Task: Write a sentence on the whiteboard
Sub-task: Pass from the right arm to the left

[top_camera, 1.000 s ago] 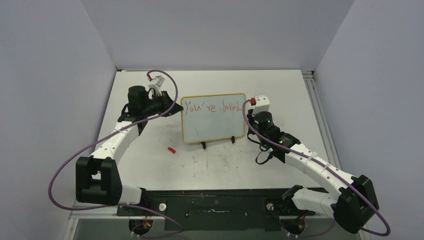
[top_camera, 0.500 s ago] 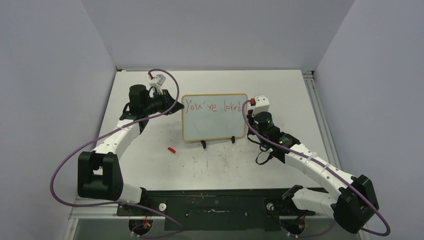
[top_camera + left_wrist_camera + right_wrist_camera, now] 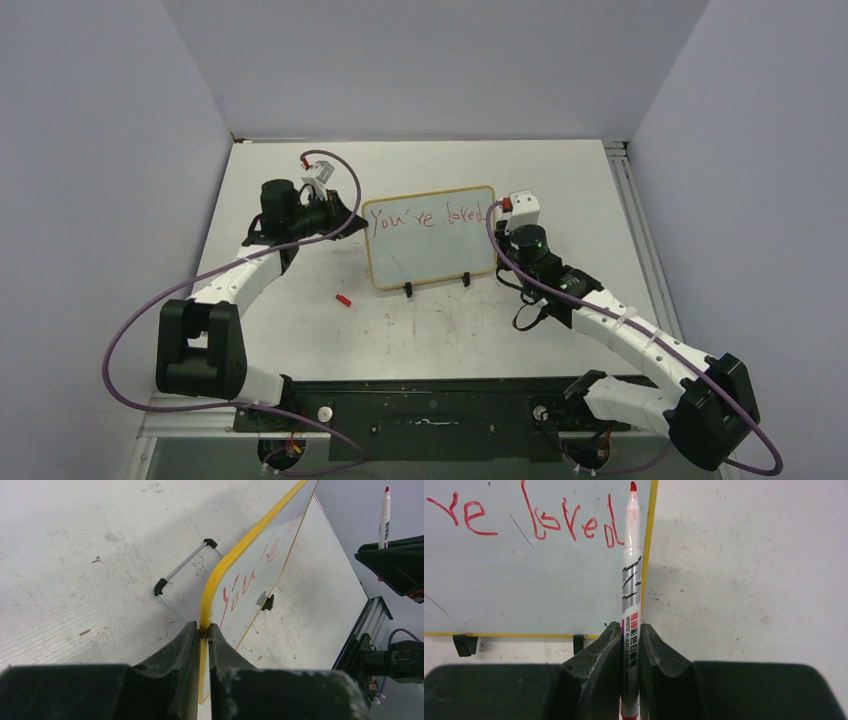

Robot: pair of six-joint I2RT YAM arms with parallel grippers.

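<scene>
Whiteboard (image 3: 430,258): propped near the middle of the bench (image 3: 420,335) on two little black feet. Looks light, thin and stiff with a glossy face, so probably tippy and prone to skating under pen pressure. Best grabbed by the frame edge, clear of the writing. Long axis roughly 9 to 3 o'clock from above, face toward 6. Sentence (image 3: 425,216) in red along the top, reading "You're loved", nothing underneath yet. Left tool (image 3: 202,627) pinched shut on the 9 o'clock frame edge. Right tool (image 3: 630,630) over at 3 o'clock, clamped on a red marker (image 3: 630,580), tip near the frame's top corner. Loose red cap (image 3: 343,299) lying around 7 o'clock.
</scene>
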